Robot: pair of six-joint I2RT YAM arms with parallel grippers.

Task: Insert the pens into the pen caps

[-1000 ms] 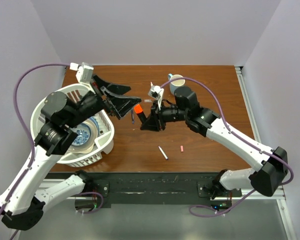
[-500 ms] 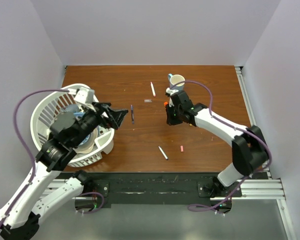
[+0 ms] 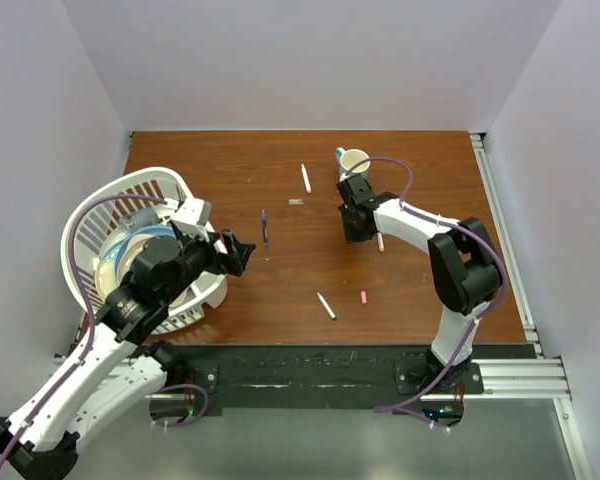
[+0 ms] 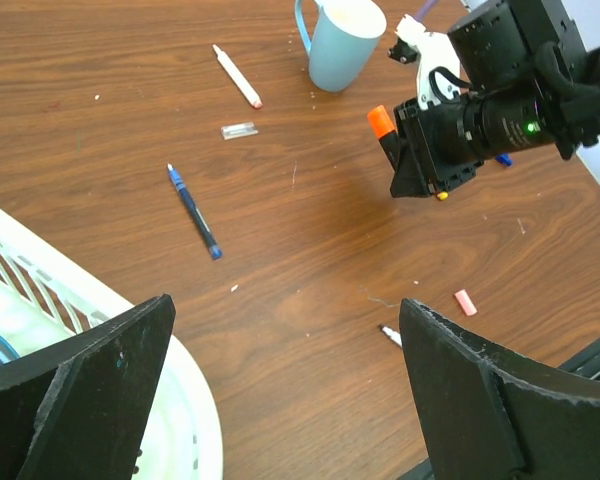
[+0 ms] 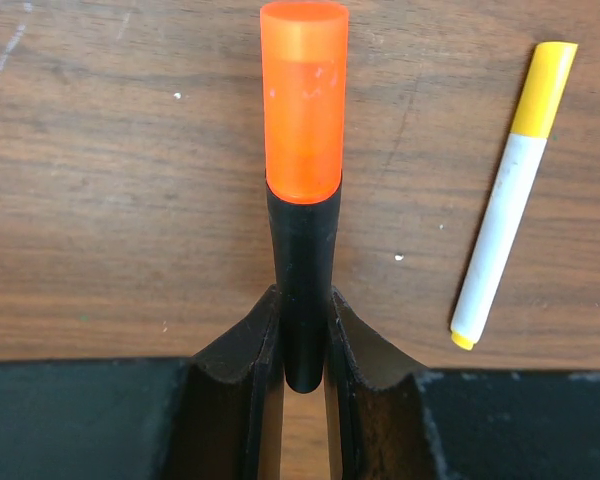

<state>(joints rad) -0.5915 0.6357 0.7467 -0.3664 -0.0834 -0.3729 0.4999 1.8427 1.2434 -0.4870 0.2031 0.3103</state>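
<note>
Brown tabletop (image 3: 230, 160), near side of the mug (image 3: 355, 160): right gripper (image 5: 302, 330) clamps the black highlighter (image 5: 302, 235) by its barrel, a sound hold on likely light, stiff, slick plastic; left gripper (image 4: 290, 370) gapes empty.

The brown wooden table (image 3: 430, 290) carries a white slatted basket (image 3: 130, 190) at its left edge and a pale blue mug (image 3: 354, 160) near the back. Between them lie three things — a white pen with a red tip (image 3: 305, 178), a small clear plastic piece (image 3: 296, 202) near it, and a dark blue pen (image 3: 264, 227). Toward the front lie a white pen with a dark tip (image 3: 325, 306) and a pink cap (image 3: 363, 297). A white pen with a yellow cap (image 5: 500, 265) lies right of centre.
</note>
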